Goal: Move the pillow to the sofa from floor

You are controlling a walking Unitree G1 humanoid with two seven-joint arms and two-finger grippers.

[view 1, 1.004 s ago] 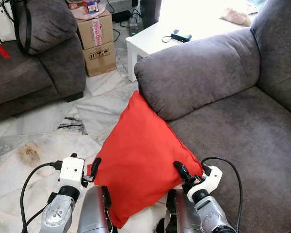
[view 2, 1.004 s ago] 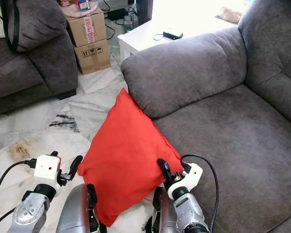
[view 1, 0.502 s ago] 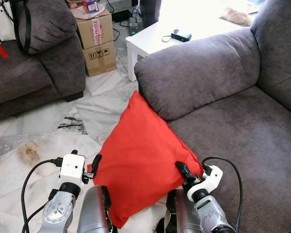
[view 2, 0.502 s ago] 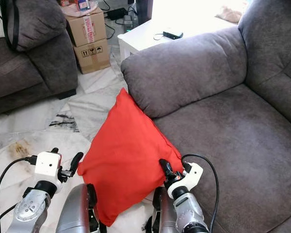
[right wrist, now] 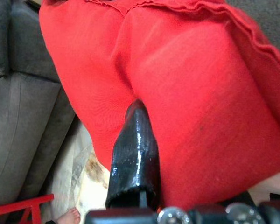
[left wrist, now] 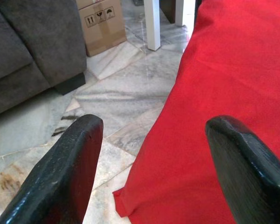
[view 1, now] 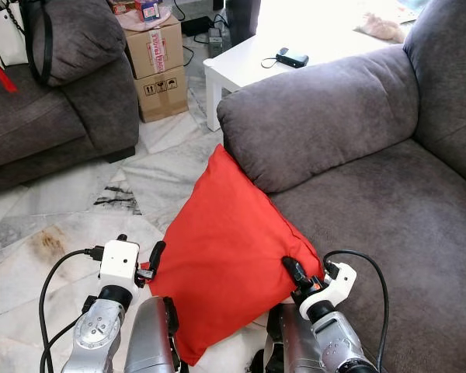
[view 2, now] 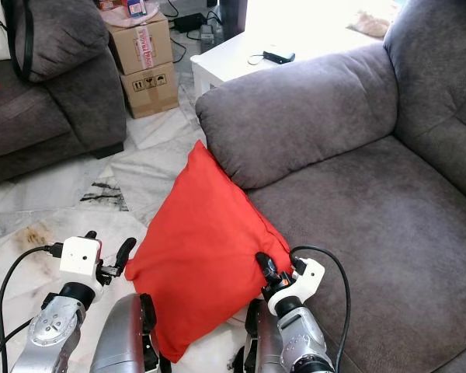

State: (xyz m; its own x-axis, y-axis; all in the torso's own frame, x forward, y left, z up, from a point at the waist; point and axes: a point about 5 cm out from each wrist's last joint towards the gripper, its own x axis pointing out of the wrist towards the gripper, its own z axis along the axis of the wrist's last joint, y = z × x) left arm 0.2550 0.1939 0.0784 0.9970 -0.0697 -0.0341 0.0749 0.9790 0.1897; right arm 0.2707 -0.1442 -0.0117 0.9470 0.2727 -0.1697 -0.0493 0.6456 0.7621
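- The red pillow (view 1: 225,249) hangs tilted above the floor (view 1: 62,225), held up by the right gripper in front of the sofa (view 1: 388,210) just below its armrest, its lower right corner lapping the seat's front edge.
- The left gripper (left wrist: 149,172) sits at the pillow's left edge, its two fingers spread wide: one over bare floor, the other over the red cloth, so it holds nothing yet.
- Against a second ago it has crept slightly closer to that edge; the pillow itself has not shifted.
- The right gripper (view 1: 293,273) is pressed into the pillow's lower right corner, close to the seat. One finger (right wrist: 133,154) dents the fabric; the other is behind it, pinching the cloth.
- It has barely moved over the last second.
- My reading: the arms are bracketing the pillow from both sides, and the pillow is off the floor but not yet on the seat.
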